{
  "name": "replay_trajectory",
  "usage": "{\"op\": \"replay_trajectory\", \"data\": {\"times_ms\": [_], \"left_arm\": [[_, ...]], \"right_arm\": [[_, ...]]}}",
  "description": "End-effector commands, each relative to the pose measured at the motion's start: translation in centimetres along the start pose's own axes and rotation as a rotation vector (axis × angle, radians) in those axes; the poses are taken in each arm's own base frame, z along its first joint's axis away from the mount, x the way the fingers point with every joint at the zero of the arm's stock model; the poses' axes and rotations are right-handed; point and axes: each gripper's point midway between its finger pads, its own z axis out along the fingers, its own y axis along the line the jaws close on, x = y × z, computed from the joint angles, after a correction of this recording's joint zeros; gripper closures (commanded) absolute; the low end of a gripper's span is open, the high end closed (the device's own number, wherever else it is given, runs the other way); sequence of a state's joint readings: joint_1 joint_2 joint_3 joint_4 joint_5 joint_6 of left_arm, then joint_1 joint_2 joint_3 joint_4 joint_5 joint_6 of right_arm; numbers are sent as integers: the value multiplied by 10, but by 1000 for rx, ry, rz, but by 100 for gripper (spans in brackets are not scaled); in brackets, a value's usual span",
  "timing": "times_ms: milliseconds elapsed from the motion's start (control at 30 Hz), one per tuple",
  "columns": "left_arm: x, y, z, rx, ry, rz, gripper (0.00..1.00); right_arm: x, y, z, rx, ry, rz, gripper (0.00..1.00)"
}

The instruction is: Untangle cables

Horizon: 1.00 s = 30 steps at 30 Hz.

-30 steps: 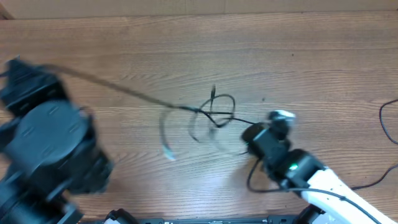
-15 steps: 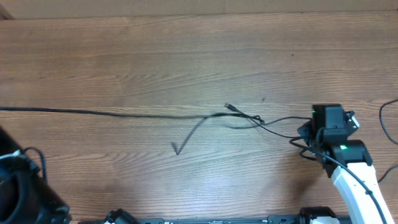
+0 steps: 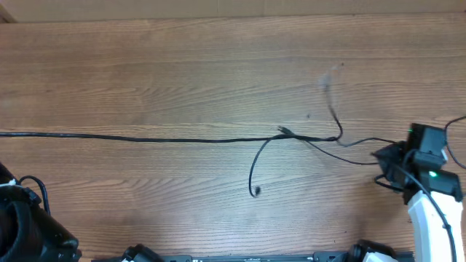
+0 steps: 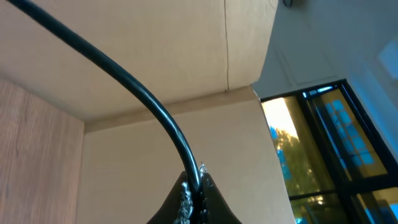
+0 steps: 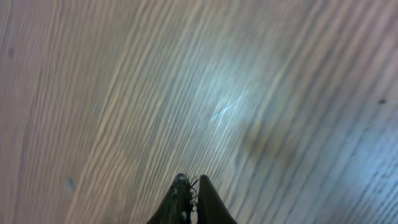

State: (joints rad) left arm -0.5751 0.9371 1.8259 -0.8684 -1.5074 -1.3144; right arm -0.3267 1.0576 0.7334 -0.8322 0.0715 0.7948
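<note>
The cables (image 3: 145, 137) lie stretched in a long black line across the wooden table (image 3: 182, 65), from the left edge to a small knot (image 3: 284, 132). One loose end curls down to a plug (image 3: 255, 191). Another end (image 3: 329, 91) rises blurred above the knot. Thin strands run right to my right gripper (image 3: 386, 156), which is shut on them; in the right wrist view its fingers (image 5: 191, 184) pinch thin cable low over the wood. My left gripper (image 4: 196, 182) is shut on a thicker black cable (image 4: 149, 106) and points level, sideways. It is off the overhead view.
The left arm's dark body (image 3: 25, 229) fills the lower left corner. The right arm (image 3: 429, 211) stands at the lower right, with fixed black wires (image 3: 453, 142) at the right edge. A cardboard wall (image 4: 155, 50) and a window (image 4: 329, 155) show in the left wrist view.
The left arm has pulled its cable out past the left edge and the right gripper has moved right. The tangle is drawn into a line; loose ends have swung.
</note>
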Motion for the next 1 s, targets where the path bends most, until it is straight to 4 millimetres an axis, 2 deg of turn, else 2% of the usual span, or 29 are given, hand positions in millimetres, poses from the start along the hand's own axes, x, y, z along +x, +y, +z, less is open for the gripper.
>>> {"op": "replay_trajectory", "data": {"times_ms": [0, 200, 367, 500, 600, 700, 967], "left_arm": [[-22, 4, 1, -30, -108, 46, 96], [-41, 11, 3, -64, -219, 82, 96], [-51, 16, 3, -86, -283, 110, 96], [-53, 18, 4, -102, -320, 134, 96], [-47, 18, 8, -116, -344, 168, 96], [-33, 20, 15, -135, -363, 226, 96], [6, 28, 45, -224, -431, 452, 96]], "right_arm": [[-15, -8, 0, -20, -4, 41, 96], [-42, -20, 2, -98, 4, 84, 96], [-54, -43, 20, -60, 37, 176, 96], [-48, -32, 37, -155, 133, 113, 96], [-44, -33, 47, -149, 172, 99, 96], [-41, -36, 53, -139, 190, 100, 96], [-43, -35, 54, -143, 185, 99, 96]]}}
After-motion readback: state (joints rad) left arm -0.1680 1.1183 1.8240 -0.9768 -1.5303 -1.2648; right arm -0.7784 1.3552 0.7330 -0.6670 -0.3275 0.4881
